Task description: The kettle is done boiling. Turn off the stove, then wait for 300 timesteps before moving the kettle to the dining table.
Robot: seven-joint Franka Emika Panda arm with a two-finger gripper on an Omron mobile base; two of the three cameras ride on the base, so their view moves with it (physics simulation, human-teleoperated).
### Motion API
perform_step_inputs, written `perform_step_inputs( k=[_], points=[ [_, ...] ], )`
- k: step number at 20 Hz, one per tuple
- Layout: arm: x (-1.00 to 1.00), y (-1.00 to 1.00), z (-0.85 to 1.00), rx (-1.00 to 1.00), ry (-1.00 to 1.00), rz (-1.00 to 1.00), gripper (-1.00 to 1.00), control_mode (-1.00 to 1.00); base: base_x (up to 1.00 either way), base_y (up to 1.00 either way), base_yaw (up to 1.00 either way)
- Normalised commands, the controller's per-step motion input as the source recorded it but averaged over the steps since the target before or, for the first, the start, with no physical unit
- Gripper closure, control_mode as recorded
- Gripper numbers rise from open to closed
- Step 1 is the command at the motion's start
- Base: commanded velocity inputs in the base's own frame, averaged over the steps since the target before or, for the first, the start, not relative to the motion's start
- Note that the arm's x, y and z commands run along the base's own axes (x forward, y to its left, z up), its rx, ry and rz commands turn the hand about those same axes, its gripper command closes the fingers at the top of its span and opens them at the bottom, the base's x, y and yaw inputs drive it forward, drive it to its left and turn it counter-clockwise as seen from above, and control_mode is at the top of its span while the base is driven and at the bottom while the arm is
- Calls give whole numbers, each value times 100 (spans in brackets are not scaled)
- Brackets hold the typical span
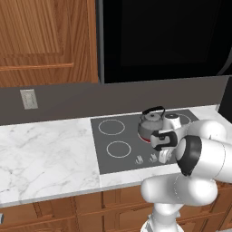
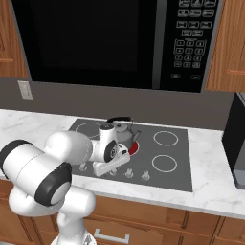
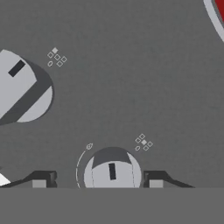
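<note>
We're early on: our gripper is spread wide around a stove knob, not yet clamped. The burner glows red under the kettle on the stove.

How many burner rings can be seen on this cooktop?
5 burner rings: back left, front left, back right, front right, and a red-glowing one under the kettle. The arm may hide more.
</note>
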Motion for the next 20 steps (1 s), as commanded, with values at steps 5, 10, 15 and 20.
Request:
perform_step_inputs(
  k=[5,10,15,20],
  points=[
    [0,0,0,0,0,0,100,-100,0,0,0],
    [0,0,0,0,1,0,100,-100,0,0,0],
    [0,0,0,0,0,-1,100,-100,0,0,0],
    [0,0,-2,0,0,-6,100,-100,0,0,0]
  ],
)
